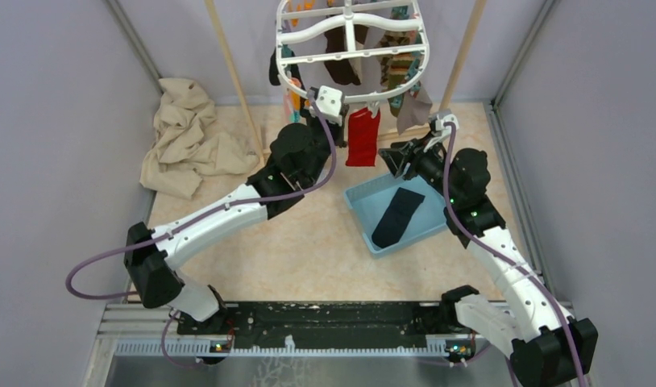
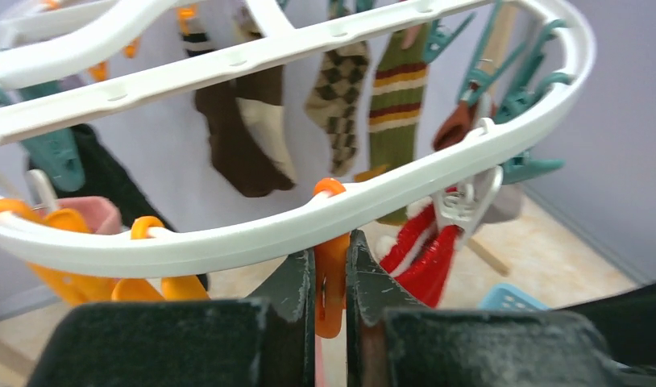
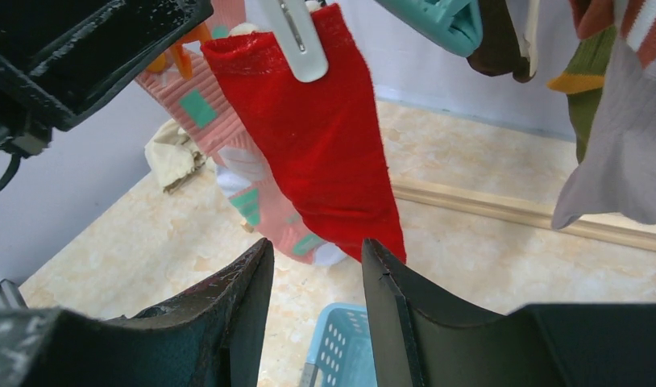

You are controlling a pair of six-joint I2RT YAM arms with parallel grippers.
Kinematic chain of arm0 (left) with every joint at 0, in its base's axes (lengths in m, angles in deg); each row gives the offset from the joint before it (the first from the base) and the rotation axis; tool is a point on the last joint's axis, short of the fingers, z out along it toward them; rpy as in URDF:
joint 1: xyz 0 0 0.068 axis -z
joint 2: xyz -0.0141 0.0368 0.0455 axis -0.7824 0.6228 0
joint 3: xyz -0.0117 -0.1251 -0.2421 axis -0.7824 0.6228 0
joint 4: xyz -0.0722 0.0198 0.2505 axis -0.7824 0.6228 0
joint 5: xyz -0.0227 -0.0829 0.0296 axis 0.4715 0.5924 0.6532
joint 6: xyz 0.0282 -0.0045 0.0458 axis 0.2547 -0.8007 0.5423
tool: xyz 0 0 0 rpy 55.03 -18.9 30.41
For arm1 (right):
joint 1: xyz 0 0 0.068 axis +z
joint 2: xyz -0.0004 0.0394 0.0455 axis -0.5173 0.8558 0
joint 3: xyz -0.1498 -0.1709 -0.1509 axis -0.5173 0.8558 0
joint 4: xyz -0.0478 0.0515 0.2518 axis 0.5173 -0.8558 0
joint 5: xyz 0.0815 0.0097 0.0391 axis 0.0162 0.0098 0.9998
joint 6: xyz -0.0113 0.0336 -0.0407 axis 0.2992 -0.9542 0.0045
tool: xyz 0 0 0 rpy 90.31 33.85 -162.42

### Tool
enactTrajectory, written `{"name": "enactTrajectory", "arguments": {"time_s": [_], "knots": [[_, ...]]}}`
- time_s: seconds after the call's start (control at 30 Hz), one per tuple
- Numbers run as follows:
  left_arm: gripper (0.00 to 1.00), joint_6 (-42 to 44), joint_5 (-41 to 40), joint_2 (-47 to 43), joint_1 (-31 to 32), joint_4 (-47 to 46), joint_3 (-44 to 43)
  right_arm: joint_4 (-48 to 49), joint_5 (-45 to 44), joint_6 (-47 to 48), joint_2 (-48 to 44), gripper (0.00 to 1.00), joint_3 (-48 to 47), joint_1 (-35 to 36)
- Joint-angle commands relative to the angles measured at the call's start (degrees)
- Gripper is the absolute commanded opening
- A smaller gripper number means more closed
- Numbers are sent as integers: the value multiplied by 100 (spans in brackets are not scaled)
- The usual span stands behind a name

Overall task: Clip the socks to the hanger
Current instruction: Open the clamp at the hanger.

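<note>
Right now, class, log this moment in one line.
left gripper: shut on orange peg | right gripper: open | red sock: clipped to hanger | dark sock: in basket

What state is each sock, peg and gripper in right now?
red sock, hanging from the hanger, clipped by a white peg.
dark sock, lying flat in the blue basket, unclipped.
left gripper, shut on an orange peg.
right gripper, open, empty.

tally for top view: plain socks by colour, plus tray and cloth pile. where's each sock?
red sock: 1, clipped to the hanger
dark sock: 1, lying in the blue tray
blue tray: 1
beige cloth pile: 1
total: 4
</note>
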Motion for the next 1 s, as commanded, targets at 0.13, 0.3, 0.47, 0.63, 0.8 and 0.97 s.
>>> {"name": "enactTrajectory", "arguments": {"time_s": [0.13,0.3,0.47,0.63,0.8,0.97], "knots": [[0,-1560,1526,-504,-40,1079,-362,198,121,2,-213,45,-113,-53],[0,-1944,1992,-693,-96,1231,-333,125,217,-11,-328,45,-168,-50],[0,-2350,2493,-833,-193,1266,-235,35,691,-40,-405,45,-285,-53],[0,-2605,2811,-846,-236,1263,-161,213,1353,-237,-524,45,-381,-51],[0,-2866,3195,-805,-273,1231,-152,603,1845,-576,-558,45,-453,-51],[0,-2980,3545,-816,-281,1236,-129,868,2079,-836,-641,45,-637,-49]]}}
